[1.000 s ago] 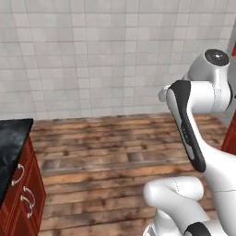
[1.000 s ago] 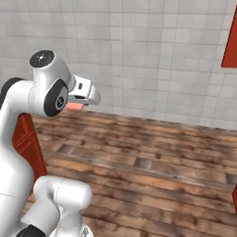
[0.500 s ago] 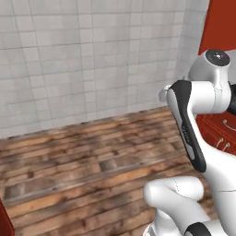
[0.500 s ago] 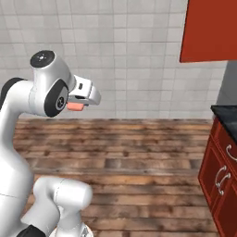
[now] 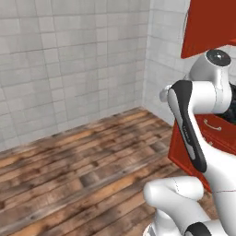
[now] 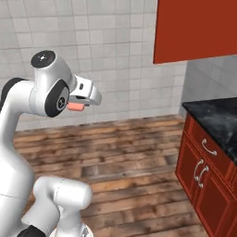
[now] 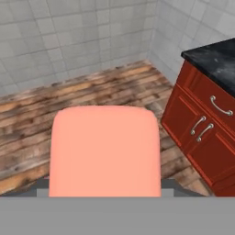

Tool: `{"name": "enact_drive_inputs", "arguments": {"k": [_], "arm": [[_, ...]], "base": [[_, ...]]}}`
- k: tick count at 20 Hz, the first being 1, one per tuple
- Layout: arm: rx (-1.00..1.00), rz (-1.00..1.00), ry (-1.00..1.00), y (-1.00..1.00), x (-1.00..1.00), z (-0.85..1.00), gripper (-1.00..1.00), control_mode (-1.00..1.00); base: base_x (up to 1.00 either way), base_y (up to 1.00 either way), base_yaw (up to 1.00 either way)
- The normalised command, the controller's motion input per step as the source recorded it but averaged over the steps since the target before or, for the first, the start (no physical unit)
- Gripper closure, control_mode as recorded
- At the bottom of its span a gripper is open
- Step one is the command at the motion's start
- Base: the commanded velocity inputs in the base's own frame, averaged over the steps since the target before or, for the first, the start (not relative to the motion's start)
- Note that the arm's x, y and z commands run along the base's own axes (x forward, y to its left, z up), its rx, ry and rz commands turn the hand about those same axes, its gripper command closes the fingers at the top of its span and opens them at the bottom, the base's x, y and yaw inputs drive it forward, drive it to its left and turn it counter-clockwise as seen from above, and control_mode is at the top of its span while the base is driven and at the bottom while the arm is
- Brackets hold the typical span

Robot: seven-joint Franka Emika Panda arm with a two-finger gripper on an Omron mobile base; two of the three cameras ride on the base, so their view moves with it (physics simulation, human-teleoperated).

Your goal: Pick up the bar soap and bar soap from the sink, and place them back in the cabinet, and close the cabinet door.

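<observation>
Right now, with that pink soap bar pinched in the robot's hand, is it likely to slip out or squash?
Probably stiff: the pink soap bar keeps flat faces and crisp rounded corners in the end effector. It may be slippery, since its surface looks smooth. It seems light: a small part pokes out in the right base view without sagging.

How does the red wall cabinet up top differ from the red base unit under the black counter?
The red wall cabinet hangs high on the tiled wall; the red base unit stands on the wood floor. The base unit carries a black counter; the wall cabinet carries nothing visible. The base unit shows silver pulls on panelled fronts; the wall cabinet's visible faces are plain, with a thin handle in view at the left edge. Both share the same bright red.
</observation>
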Motion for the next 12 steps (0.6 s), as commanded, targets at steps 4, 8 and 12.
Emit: {"name": "enact_drive_inputs", "arguments": {"k": [4, 8, 12], "arm": [[0.00, 0.00, 0.00, 0.00, 0.00, 0.00, 1.00, 1.00], [0.00, 0.00, 0.00, 0.00, 0.00, 0.00, 1.00, 1.00], [0.00, 0.00, 0.00, 0.00, 0.00, 0.00, 1.00, 1.00]], "base": [[0.47, 0.09, -0.33], [0.50, 0.08, -0.36], [0.45, 0.00, -0.37]]}}
